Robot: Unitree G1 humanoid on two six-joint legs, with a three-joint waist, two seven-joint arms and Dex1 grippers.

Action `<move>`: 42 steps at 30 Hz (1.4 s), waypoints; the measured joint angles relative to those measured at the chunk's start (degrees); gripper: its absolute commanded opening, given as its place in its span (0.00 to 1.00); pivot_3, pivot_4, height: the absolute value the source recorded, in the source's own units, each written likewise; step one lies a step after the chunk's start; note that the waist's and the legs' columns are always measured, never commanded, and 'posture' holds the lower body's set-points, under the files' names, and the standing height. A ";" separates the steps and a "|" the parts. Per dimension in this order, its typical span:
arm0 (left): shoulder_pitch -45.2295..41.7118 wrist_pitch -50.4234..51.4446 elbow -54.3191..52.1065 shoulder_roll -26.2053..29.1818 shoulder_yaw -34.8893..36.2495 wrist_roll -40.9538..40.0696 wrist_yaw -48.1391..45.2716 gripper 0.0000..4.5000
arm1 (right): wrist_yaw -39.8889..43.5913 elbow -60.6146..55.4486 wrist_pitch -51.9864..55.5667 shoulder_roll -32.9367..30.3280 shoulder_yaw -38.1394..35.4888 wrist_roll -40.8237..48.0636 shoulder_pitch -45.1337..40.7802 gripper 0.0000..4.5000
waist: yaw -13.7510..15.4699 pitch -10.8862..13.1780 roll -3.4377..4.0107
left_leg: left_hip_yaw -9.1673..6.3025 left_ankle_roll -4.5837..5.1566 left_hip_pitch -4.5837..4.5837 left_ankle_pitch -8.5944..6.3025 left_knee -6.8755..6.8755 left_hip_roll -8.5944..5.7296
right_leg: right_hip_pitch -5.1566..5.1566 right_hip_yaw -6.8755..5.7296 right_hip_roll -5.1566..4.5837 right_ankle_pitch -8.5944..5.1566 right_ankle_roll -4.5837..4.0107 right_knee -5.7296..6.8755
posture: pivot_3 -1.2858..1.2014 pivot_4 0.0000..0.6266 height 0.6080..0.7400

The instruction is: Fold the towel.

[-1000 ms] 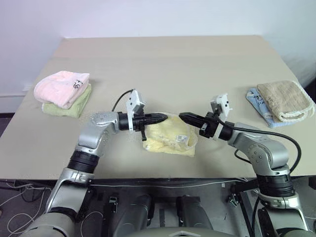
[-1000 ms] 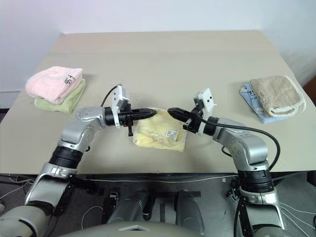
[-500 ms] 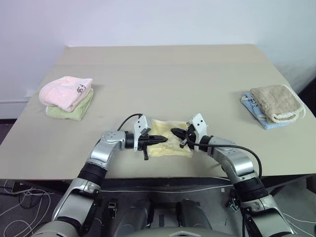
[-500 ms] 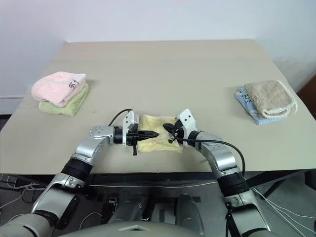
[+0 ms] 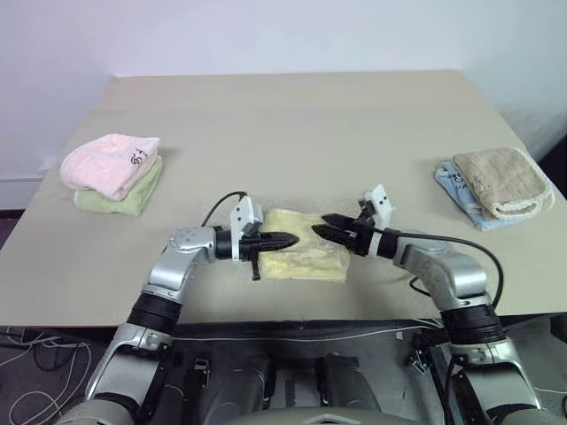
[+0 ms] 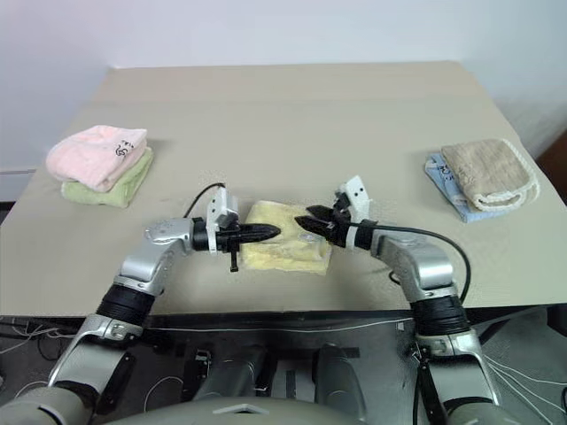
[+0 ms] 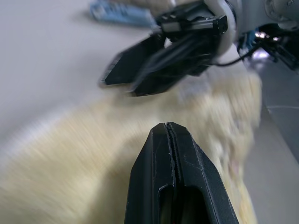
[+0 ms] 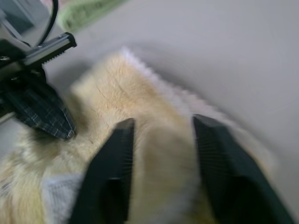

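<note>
The towel (image 5: 306, 258) is pale yellow and lies folded into a small thick pad near the table's front edge. A white label shows on it in the right wrist view. My left gripper (image 5: 291, 239) reaches in level from the left. It is shut with nothing between its fingers, and its tip hovers over the towel's left part (image 7: 70, 158). My right gripper (image 5: 321, 225) comes in from the right, facing the left one. It stands open just above the towel's right part (image 8: 159, 154), and nothing is in its grasp.
A pink towel (image 5: 111, 161) lies folded on a green one (image 5: 124, 195) at the table's left. A beige towel (image 5: 503, 181) lies on a blue cloth (image 5: 450, 180) at the right. The table's front edge (image 5: 283, 312) runs close below the yellow towel.
My right gripper was shut and now stands open over the towel. The whole view has shifted with the camera. My left gripper stays shut.
</note>
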 measured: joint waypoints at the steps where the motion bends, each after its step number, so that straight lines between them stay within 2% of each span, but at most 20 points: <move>1: -0.32 0.26 -0.87 0.23 0.58 -0.41 0.44 0.04 | 0.18 -0.95 1.79 -0.71 -1.14 1.49 -0.76 0.81 | -0.01 0.01 0.00 | 0.00 0.00 0.00 0.00 0.00 0.00 | 0.00 0.00 0.00 0.00 0.00 0.00 | 0.52 0.24 1.00; 3: -1.07 0.79 -1.81 0.44 1.56 -0.93 1.36 0.14 | 0.19 -2.34 4.56 -2.06 -2.87 3.43 -2.07 0.96 | 0.06 0.01 0.00 | 0.00 0.00 0.01 -0.01 0.01 0.00 | 0.04 -0.01 0.00 0.00 0.00 -0.01 | 0.52 0.24 1.00; 4: -1.48 1.81 -1.92 0.53 2.27 -1.51 2.09 0.20 | 0.00 -2.53 6.14 -2.65 -3.35 3.96 -2.76 1.00 | 0.07 0.01 0.00 | 0.00 0.00 0.01 -0.01 0.03 0.00 | 0.06 -0.01 0.00 0.00 0.00 -0.01 | 0.52 0.24 1.00; 8: -2.78 3.60 -1.66 1.08 5.77 -3.40 4.60 0.51 | -1.14 -2.00 13.33 -5.75 -3.96 5.22 -3.67 1.00 | 0.10 0.01 -0.01 | 0.00 0.01 0.01 -0.01 0.01 0.00 | 0.05 -0.01 -0.02 -0.01 -0.01 -0.06 | 0.52 0.24 1.00; 14: 1.03 3.96 -5.93 4.60 5.94 -4.03 3.31 0.95 | -2.51 1.07 17.69 -10.34 -2.82 3.07 -3.89 1.00 | 0.02 0.03 0.01 | 0.01 0.02 -0.16 -0.01 -0.01 0.00 | -0.11 -0.01 -0.03 0.00 -0.01 -0.08 | 0.52 0.24 1.00; 15: 1.70 3.92 -6.70 5.27 5.98 -4.31 2.91 0.99 | -2.32 1.05 18.45 -10.73 -3.09 3.34 -3.89 1.00 | 0.03 0.03 0.02 | 0.01 0.02 -0.19 -0.02 -0.01 0.00 | -0.13 -0.01 -0.03 0.00 -0.01 -0.07 | 0.52 0.24 1.00; 20: 2.59 3.97 -10.38 7.80 5.96 -4.49 2.07 0.99 | -2.01 0.84 25.14 -10.74 -4.81 7.11 -5.00 1.00 | 0.03 0.03 0.01 | 0.01 0.02 -0.19 -0.02 0.04 0.00 | -0.10 -0.01 -0.03 0.00 -0.01 -0.08 | 0.52 0.24 1.00; 28: 3.64 1.24 -10.49 8.42 5.03 -1.51 3.59 0.99 | -1.23 1.15 38.02 -11.66 -4.37 11.10 -5.53 1.00 | 0.23 0.03 0.01 | 0.01 0.03 -0.52 -0.02 0.06 0.00 | -0.42 -0.01 -0.04 0.01 -0.02 -0.09 | 0.52 0.24 1.00; 42: 5.36 -2.74 -9.98 7.78 4.51 0.74 4.93 0.99 | -6.85 10.64 50.42 2.52 -14.78 14.98 -9.02 1.00 | -0.11 0.03 0.01 | 0.02 0.10 -0.74 0.08 0.08 0.00 | -0.73 0.00 -0.01 0.05 -0.05 0.07 | 0.52 0.24 1.00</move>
